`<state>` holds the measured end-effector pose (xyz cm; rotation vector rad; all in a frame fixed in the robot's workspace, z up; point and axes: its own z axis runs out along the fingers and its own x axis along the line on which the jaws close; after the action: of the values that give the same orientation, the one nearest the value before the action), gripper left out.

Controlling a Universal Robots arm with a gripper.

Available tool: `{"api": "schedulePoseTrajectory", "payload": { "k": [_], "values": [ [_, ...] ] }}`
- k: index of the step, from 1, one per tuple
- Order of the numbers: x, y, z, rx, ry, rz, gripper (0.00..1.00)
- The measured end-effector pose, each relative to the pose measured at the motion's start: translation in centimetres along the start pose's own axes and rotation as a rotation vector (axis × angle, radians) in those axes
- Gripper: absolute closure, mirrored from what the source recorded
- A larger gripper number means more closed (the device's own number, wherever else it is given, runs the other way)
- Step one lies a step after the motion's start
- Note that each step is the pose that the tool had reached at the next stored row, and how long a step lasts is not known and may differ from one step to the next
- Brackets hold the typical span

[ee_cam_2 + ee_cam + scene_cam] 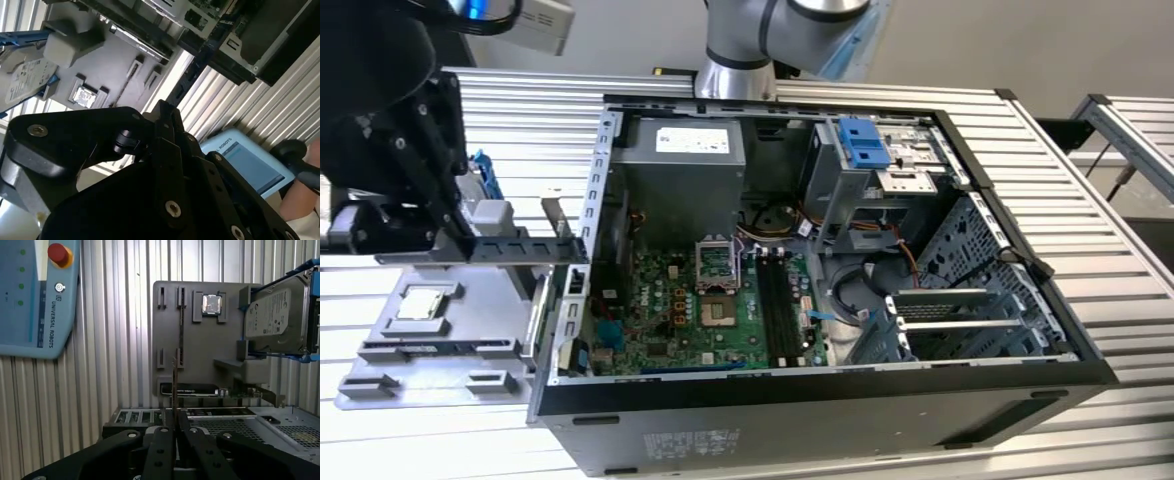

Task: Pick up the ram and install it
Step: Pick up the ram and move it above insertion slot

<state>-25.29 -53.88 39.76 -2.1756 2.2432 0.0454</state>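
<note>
Black gripper (pixel 175 430) tight around one edge-on ram (pixel 174 385), near one grey tray (pixel 200 345).

the robot's round, silver-grey metal arm tube (pixel 736 40) carries a darker ring band near its foot, and a strip of light blue trim (pixel 851 42) runs along the joint above it. its wrist end is a bulky matte black block (pixel 387 130) with a thin black cable (pixel 507 18) curling over it. the black metal gripper (pixel 175 426) is built of flat, round-ended link bars, layered and pinned at pivots. small silver screw heads (pixel 172 209) dot the bars, some of them recessed. the two slim black fingers (pixel 163 440) taper toward narrow tips.
</note>
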Motion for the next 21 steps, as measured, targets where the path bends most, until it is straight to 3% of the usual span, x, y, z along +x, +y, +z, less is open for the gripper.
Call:
{"api": "schedulePoseTrajectory", "payload": {
  "k": [21],
  "values": [
    [-0.35, -9.55, -0.08, 0.0000, 0.0000, 0.000, 1.00]
  ]
}}
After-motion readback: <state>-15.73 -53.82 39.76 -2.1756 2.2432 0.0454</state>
